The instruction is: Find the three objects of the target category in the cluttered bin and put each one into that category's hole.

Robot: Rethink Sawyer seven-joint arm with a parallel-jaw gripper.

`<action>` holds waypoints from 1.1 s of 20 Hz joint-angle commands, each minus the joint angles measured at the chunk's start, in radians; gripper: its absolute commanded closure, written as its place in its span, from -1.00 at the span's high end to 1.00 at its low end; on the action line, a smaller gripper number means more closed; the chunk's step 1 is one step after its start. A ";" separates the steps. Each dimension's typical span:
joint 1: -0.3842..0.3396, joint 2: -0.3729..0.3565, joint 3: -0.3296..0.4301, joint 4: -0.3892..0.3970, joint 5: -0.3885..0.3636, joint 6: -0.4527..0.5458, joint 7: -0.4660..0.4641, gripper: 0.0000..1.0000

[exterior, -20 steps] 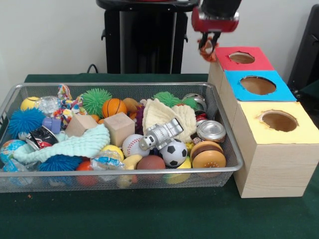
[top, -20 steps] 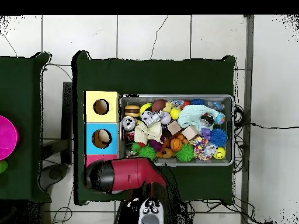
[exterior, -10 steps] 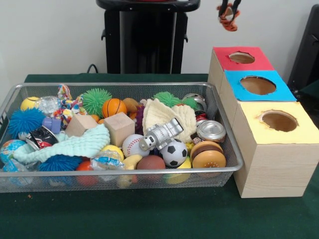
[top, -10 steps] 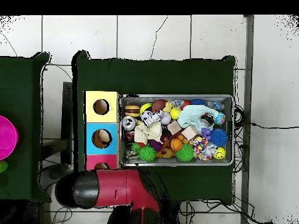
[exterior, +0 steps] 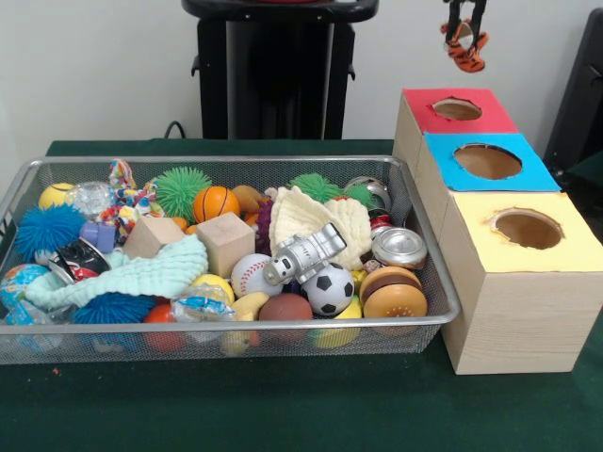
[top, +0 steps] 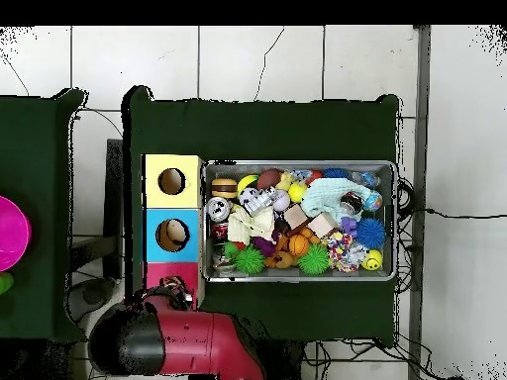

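Note:
My gripper hangs at the top of the front view, shut on a small orange striped toy. The toy dangles in the air above the far side of the red box's hole. The blue hole and the yellow hole sit nearer the camera in the same wooden block. In the overhead view the red arm reaches up to the red box, with the gripper at its lower edge. The wire bin to the left is packed with toys.
The bin holds balls, spiky balls, a wooden cube, a toy robot, a burger toy, a can and cloths. A black pedestal stands behind. A pink disc lies on the side table.
The gripper rose from beside the red box's left corner, then moved right and came down a little, carrying the orange toy. Overhead, the arm swung left.

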 commanded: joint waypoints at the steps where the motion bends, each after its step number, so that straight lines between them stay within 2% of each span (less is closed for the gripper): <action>1: -0.013 0.059 0.079 0.145 0.042 -0.101 0.200 -1.00; 3: 0.004 0.085 0.056 0.131 0.016 -0.104 0.192 -1.00; 7: 0.009 0.118 0.058 0.147 0.023 -0.131 0.196 -1.00; 10: 0.020 0.137 0.053 0.134 0.037 -0.113 0.209 -1.00; 15: -0.031 0.197 0.143 0.152 0.081 -0.243 0.225 -1.00; 22: -0.017 0.233 0.141 0.098 0.092 -0.287 0.239 -1.00</action>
